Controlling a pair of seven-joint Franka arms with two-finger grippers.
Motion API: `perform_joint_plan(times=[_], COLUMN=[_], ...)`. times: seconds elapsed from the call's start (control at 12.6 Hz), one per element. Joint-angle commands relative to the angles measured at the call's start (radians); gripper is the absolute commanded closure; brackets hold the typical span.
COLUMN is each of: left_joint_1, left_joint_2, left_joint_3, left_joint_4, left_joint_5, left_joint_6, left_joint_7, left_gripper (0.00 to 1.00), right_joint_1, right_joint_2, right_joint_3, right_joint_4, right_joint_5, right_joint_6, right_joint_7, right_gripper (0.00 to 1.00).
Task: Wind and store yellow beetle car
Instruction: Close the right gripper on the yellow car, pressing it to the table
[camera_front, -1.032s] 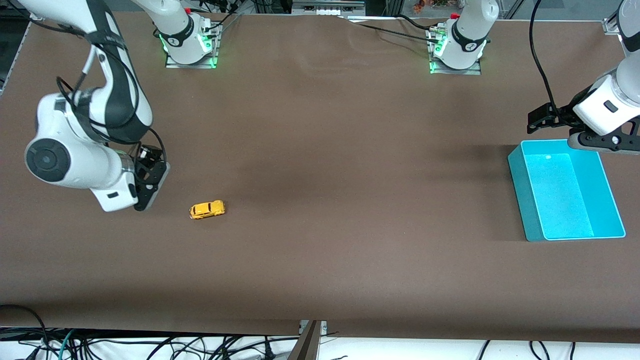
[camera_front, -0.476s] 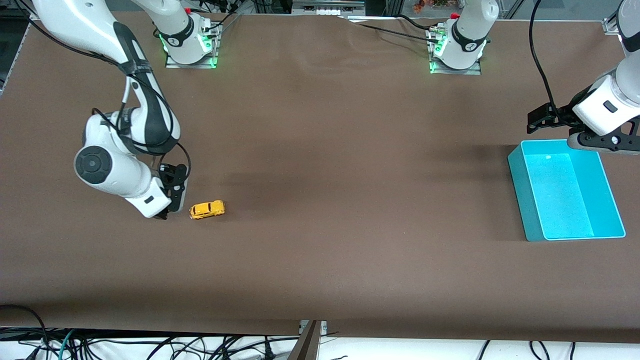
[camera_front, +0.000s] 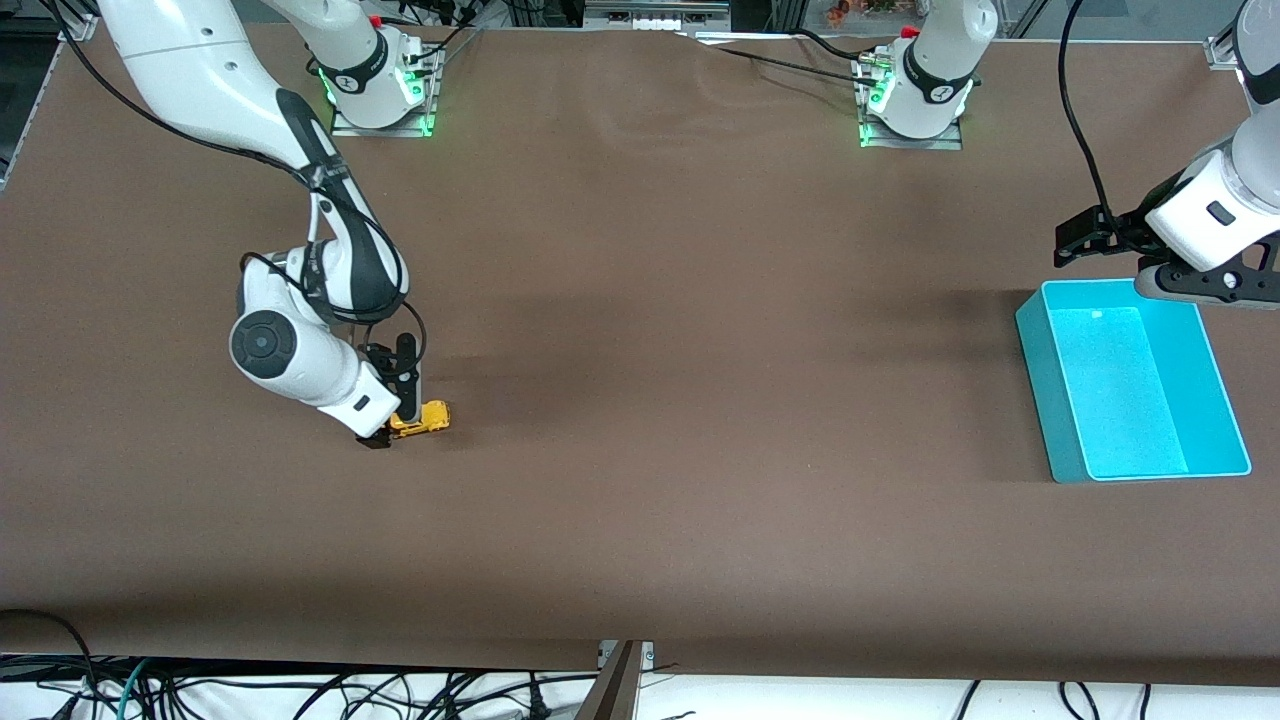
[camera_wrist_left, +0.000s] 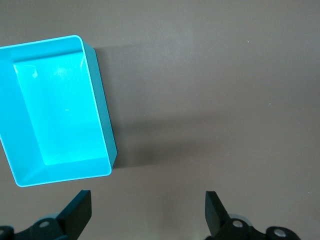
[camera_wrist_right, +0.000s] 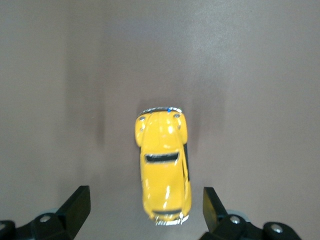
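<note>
1. We find the yellow beetle car (camera_front: 422, 418) on its wheels on the bare bench (camera_front: 640, 400), toward the right arm's end and well apart from the turquoise bin (camera_front: 1040, 370) at the left arm's end.

2. The right hand (camera_front: 392, 420) is low over one end of the car, fingers spread wide and gripping nothing. In the right wrist view the car (camera_wrist_right: 163, 167) lies lengthwise between the two fingertips (camera_wrist_right: 76, 205), with brown bench showing on both sides of the body.

3. Step in hand, as we judge it: the approach to a grasp, ahead of winding.

4. To do it well, we would centre the hand along the car's length so the fingers meet the flanks at mid-body, not the curved nose or tail (a rounded shell may squirt out if pinched off-centre).

5. We would come straight down until the fingertips are just off the bench, then close gently; a tip that nudges the car first would likely roll it.

6. For winding, a firm hold with the wheels pressed to the bench seems needed.

7. The left hand (camera_front: 1100, 235) waits over the bench beside the bin, fingers apart and empty; the bin (camera_wrist_left: 55, 107) holds nothing.
</note>
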Motion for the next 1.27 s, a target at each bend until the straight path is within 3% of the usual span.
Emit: perform_joint_plan(times=[0.0, 0.4, 0.56, 0.87, 0.95, 1.19], left_joint_1=[0.006, 0.004, 0.004, 0.004, 0.004, 0.004], left_joint_2=[-0.014, -0.013, -0.013, -0.013, -0.011, -0.011], left_joint_3=[-0.002, -0.002, -0.002, -0.002, -0.002, -0.002], left_joint_4=[-0.006, -0.005, -0.005, -0.005, -0.005, -0.005], left_joint_5=[0.001, 0.003, 0.003, 0.003, 0.003, 0.003], left_joint_6=[-0.007, -0.005, -0.005, -0.005, -0.005, -0.005], left_joint_7=[0.008, 0.008, 0.008, 0.008, 0.008, 0.008], left_gripper=[0.00, 0.00, 0.00, 0.00, 0.00, 0.00], right_joint_1=[0.000, -0.001, 0.000, 0.000, -0.001, 0.002], right_joint_2=[-0.003, -0.002, -0.002, -0.002, -0.002, -0.005], right_joint_3=[0.004, 0.004, 0.004, 0.004, 0.004, 0.004], right_joint_4=[-0.039, -0.039, -0.039, -0.040, -0.040, -0.040], right_joint_5=[0.010, 0.010, 0.010, 0.012, 0.013, 0.015], right_joint_6=[0.071, 0.073, 0.073, 0.071, 0.068, 0.060], right_joint_7=[-0.051, -0.100, -0.101, -0.100, -0.094, -0.081], right_gripper=[0.01, 0.06, 0.25, 0.79, 0.85, 0.85])
